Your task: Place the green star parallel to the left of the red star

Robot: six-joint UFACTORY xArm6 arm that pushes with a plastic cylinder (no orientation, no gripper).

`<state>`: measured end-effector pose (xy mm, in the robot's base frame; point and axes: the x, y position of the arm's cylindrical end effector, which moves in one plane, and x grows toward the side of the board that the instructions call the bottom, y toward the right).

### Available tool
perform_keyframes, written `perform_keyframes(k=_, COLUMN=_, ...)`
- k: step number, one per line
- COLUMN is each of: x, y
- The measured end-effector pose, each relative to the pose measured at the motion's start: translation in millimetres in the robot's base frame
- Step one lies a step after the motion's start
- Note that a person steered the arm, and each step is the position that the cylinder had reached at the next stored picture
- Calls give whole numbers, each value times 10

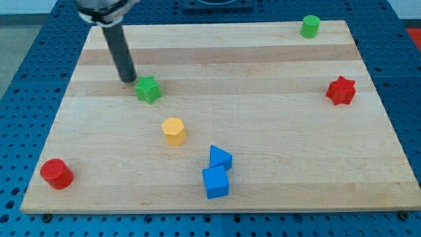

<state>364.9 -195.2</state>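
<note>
A: Report the layout, largest item first.

B: Wooden board [263, 72] on a blue perforated table [26, 59]. My tip [128, 80] is a plain rod with nothing to spread or pinch; it rests just beside the green star [148, 89], at that block's upper left.

A: Task blocks?

B: The green star sits in the view's upper left. The red star [341, 91] is well apart, near the right edge.

A: Others?

B: Blue cube [216, 182] touching the blue wedge-like block [220, 158]; red cylinder [56, 174] lower left; yellow hexagonal block [174, 131] centre; green cylinder [310, 26] upper right.
</note>
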Motion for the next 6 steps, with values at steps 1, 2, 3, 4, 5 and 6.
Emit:
perform_keyframes(k=1, x=277, y=-38)
perform_keyframes(k=2, x=218, y=344)
perform_keyframes(k=3, x=218, y=895)
perform_keyframes(k=4, x=254, y=1021)
perform_keyframes(k=5, x=544, y=631)
perform_keyframes(k=6, x=870, y=390)
